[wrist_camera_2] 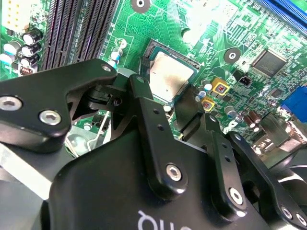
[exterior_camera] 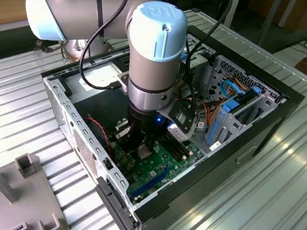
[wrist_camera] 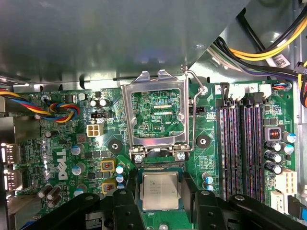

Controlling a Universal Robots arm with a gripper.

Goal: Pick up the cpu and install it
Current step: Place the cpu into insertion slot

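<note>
The cpu [wrist_camera: 160, 188], a flat silver-grey square, lies level inside the black-framed socket [wrist_camera: 159, 166] on the green motherboard [wrist_camera: 96, 143]. My gripper [wrist_camera: 160, 194] hangs right over it, with one black finger [wrist_camera: 127, 203] on each side of the socket, closed against the chip's edges. In the second wrist view the cpu [wrist_camera_2: 169, 76] sits just beyond the gripper [wrist_camera_2: 165, 98], between its fingertips [wrist_camera_2: 139, 91]. The socket's metal load plate [wrist_camera: 156, 81] stands flipped open beside it. In the exterior view the arm [exterior_camera: 156, 61] reaches down into the open computer case [exterior_camera: 93, 179].
Memory slots [wrist_camera: 240, 143] run beside the socket, and coloured cable bundles [wrist_camera: 53, 108] [wrist_camera: 268, 48] lie near the case walls. A grey chip [wrist_camera_2: 268, 60] is fixed to the board. A grey fixture block [exterior_camera: 8, 200] sits on the ribbed metal table at the exterior view's left.
</note>
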